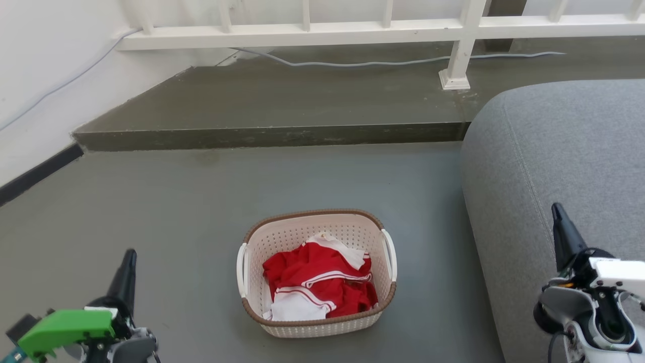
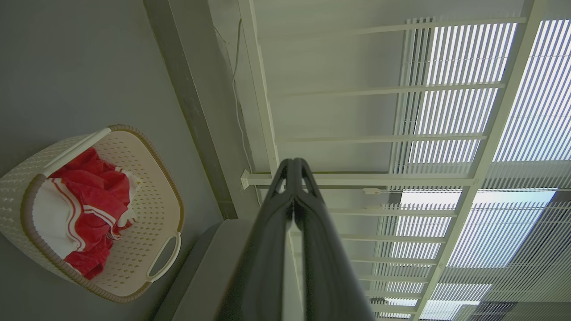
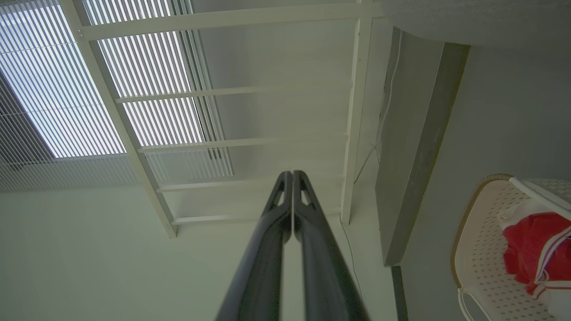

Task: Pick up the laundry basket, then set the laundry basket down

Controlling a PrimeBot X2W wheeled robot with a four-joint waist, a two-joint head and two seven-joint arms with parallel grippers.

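Cream-white plastic with a brown rim, the laundry basket (image 1: 302, 234) sits on the grey floor (image 1: 151, 201) beside a sofa (image 1: 554, 151), red and white clothes (image 1: 317, 282) inside, while the left claw (image 1: 130, 253) and right claw (image 1: 556, 207) hover apart from it, both closed and empty.

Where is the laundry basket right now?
Head view, low centre: the laundry basket sits on the grey floor, left of the grey sofa, between the left claw and right claw and touching neither.
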